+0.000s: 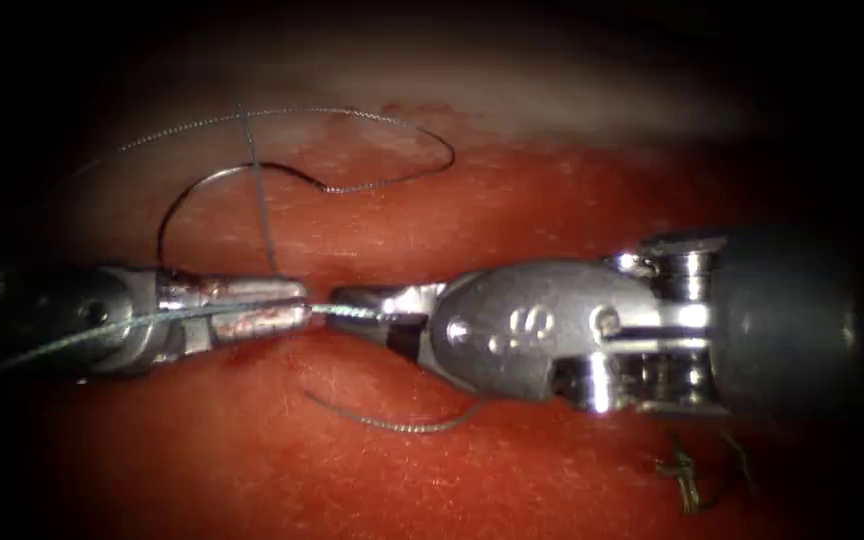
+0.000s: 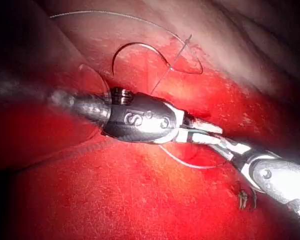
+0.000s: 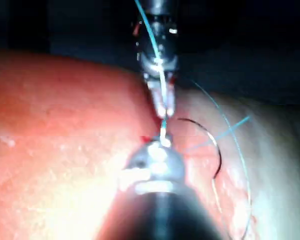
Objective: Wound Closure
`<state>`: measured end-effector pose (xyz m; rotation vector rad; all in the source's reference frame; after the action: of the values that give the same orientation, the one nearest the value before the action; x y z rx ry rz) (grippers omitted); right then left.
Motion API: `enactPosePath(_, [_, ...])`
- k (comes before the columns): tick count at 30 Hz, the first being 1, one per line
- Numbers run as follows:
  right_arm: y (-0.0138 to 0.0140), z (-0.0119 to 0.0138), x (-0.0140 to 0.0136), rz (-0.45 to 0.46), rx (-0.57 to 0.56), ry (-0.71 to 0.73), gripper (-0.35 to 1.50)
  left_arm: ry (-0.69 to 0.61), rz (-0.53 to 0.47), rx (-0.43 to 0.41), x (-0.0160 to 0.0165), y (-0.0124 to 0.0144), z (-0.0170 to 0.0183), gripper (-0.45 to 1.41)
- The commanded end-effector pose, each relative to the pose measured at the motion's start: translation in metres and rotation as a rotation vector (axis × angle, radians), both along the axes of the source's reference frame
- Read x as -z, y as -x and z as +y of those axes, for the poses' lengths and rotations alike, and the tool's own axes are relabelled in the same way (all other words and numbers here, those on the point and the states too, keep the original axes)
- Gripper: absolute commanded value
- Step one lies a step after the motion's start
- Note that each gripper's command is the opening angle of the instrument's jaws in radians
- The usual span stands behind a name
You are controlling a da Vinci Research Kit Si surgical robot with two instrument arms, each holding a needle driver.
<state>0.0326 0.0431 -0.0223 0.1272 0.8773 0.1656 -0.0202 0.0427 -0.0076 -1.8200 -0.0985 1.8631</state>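
A: The left arm's red-smeared steel needle driver (image 1: 252, 308) is clenched, with the thin grey thread (image 1: 352, 311) running along it; the right arm's silver needle driver (image 1: 357, 302) meets it tip to tip, clamped on the same strand.

B: And the dark curved steel needle (image 1: 214, 180)?

A: Free, lying flat on the wet red tissue (image 1: 512, 470) behind the left tool.

B: Risk?

A: That short taut span could snap, or slack loops could snag the needle.

A single embossed letter "S" stands on the metal jaw housing of the right arm's tool (image 1: 352, 306) in the endoscope view. The left wrist view shows an "S" on the left arm's tool (image 2: 202, 131) housing too.
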Motion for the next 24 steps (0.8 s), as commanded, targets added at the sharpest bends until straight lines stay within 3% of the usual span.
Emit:
enactPosePath(1, [-0.0003,-0.0001,-0.0008,0.003,-0.001,0.001,-0.35,0.0,-0.001,0.003,-0.0007,0.0003,-0.0004,0.5])
enactPosePath(5, [0.0011,0.0005,-0.0019,0.032,0.006,0.014,-0.35,-0.001,-0.001,0.004,-0.0005,0.0001,-0.0004,0.67])
enactPosePath(10, [0.003,0.0015,-0.0028,0.065,-0.002,0.019,-0.35,0.001,0.0,-0.002,-0.0005,-0.0002,-0.001,0.68])
enactPosePath(15, [0.0044,0.0019,-0.0037,0.062,-0.001,0.025,-0.35,0.084,0.016,-0.032,-0.0006,-0.0008,-0.0014,0.68])
enactPosePath(24, [0.0047,0.0019,-0.0041,0.064,-0.002,0.029,-0.35,0.21,0.022,-0.079,-0.0008,-0.0017,-0.0016,0.4])
